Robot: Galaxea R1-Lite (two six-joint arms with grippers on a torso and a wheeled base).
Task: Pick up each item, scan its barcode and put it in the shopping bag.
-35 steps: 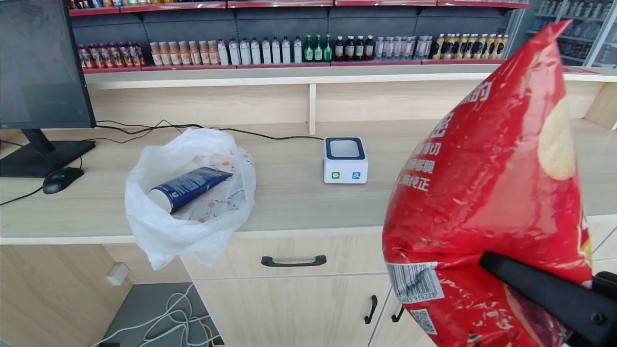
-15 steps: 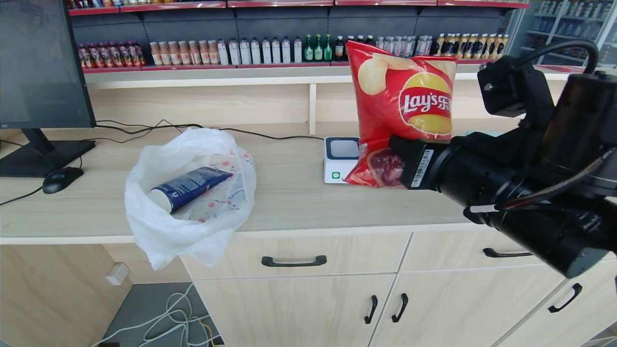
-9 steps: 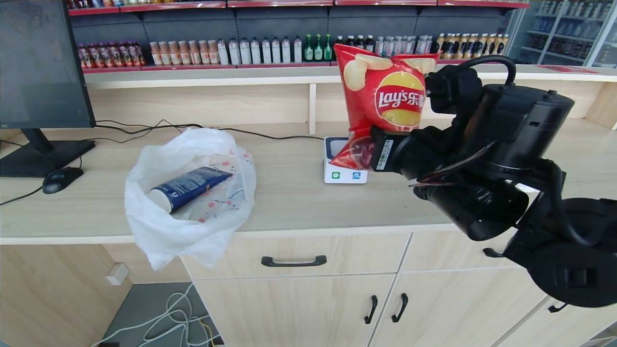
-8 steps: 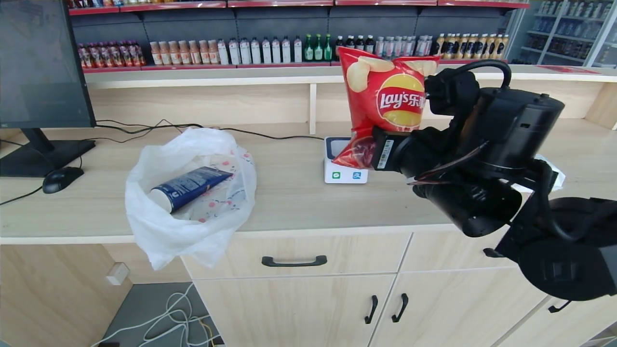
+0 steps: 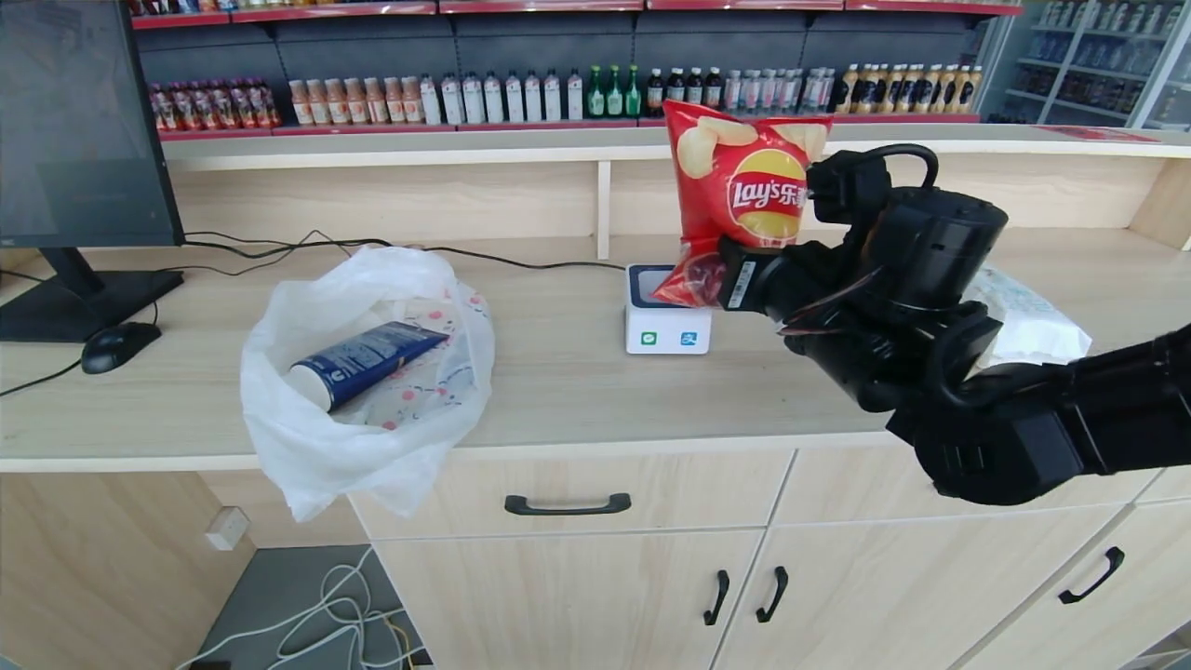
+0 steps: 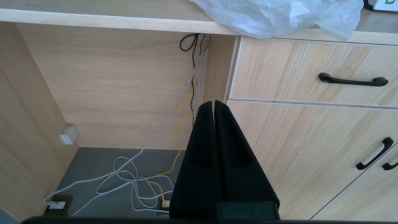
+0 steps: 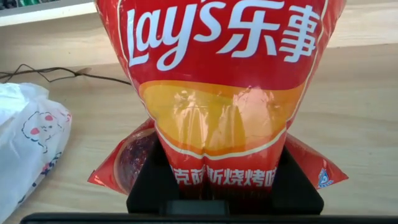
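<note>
The right arm's jaws are clamped on the lower part of the red, crinkly foil bag of crisps point(image 5: 749, 186). They hold it upright, with its printed front turned towards the robot. The bag's lower corner hangs just over the small white box scanner with the dark-framed window on top point(image 5: 666, 312), which sits on the pale wooden worktop point(image 5: 558, 381). I can't tell whether that corner touches the window.

This looks to me like the scanning step, and no barcode shows on the side I can see, so it is probably on the back. The scanner's window faces upward. The wrist would therefore need to tip the bag back until its rear face lies over the glass, close to it and roughly flat. Foil wrinkles and glares, so I would hold it steady for a moment rather than sweep it past. The grip should stay on the lower part, since squeezing higher up could crush the crisps or buckle the code.

The thin white plastic shopping bag point(image 5: 307, 447) lies open well to the left with a dark blue tube point(image 5: 368, 358) inside it. The crisps should go in there through the open mouth, clear of the tube.

The left arm's jaws are pressed together on nothing, low down by the cupboard front.
</note>
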